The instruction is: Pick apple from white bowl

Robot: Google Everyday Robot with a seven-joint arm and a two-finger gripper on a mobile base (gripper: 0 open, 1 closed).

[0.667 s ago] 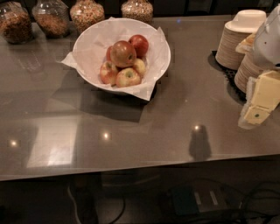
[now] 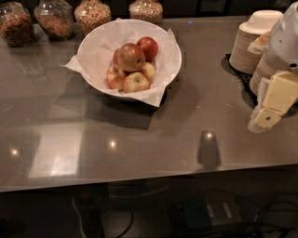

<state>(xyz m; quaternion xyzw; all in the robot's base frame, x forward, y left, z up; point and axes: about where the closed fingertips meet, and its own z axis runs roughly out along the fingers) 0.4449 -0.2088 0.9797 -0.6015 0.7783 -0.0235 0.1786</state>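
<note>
The white bowl, wide and lined with crumpled white paper, stands at the back left-centre of the grey table. The apple, the largest one, dull red-brown with a yellow-green patch, lies on top of the pile in it. A deep-red apple lies behind it to the right, and smaller yellow-and-red apples lie in front. My gripper, cream-yellow below a white arm, hangs at the far right edge, well to the right of the bowl and above the table.
Several glass jars of dry food line the back edge. Stacks of tan paper bowls stand on a black mat at the back right, right behind my gripper. The table's front edge runs across, with cables below.
</note>
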